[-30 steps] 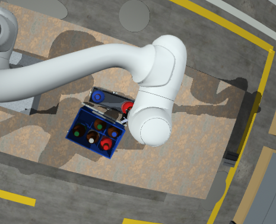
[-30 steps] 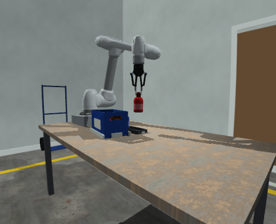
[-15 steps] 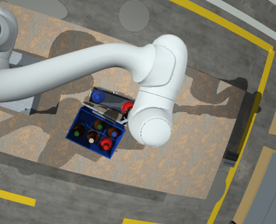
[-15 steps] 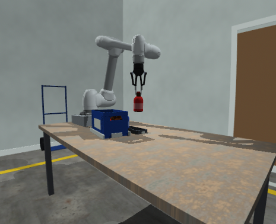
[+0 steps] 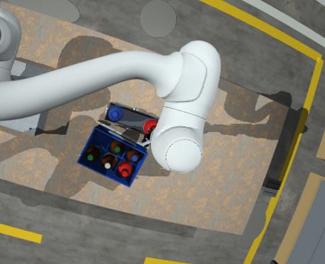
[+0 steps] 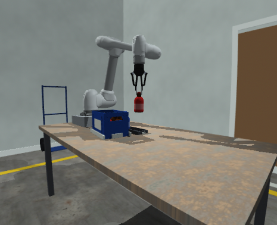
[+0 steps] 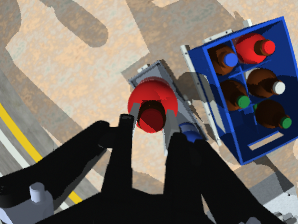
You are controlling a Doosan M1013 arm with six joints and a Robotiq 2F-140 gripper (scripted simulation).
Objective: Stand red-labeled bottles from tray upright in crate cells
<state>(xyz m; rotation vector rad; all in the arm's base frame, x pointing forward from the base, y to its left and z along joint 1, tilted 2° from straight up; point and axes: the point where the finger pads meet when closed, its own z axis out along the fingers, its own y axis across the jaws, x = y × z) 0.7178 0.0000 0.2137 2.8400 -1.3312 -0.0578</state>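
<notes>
High above the tabletop (image 6: pixel 179 155), the pincer (image 6: pixel 139 89) hangs straight down, its fingers drawn in tight on the neck of a red bottle (image 6: pixel 139 104). The bottle dangles upright, long axis vertical, well clear of everything beneath it.

In the top view the held bottle shows beside the wrist, over the right end of the dark tray (image 5: pixel 133 116). The blue crate (image 5: pixel 91 164) sits just beside the tray on its near side, so the crate lies down and to the left of the pincer in that view. The move ahead, as I judge it, turns on carrying the bottle across that short gap and lowering it along its own axis into the one free cell.

The crate has six cells. Five are filled: four brown bottles, capped green (image 5: pixel 90 157), green (image 5: pixel 117 149), blue (image 5: pixel 134 158) and white (image 5: pixel 107 165), and one red bottle (image 5: pixel 124 171) at the near right corner. The sixth cell, at the far left corner, looks empty. One blue bottle (image 5: pixel 114 114) stands at the tray's left end. There is one arm and one pincer.
</notes>
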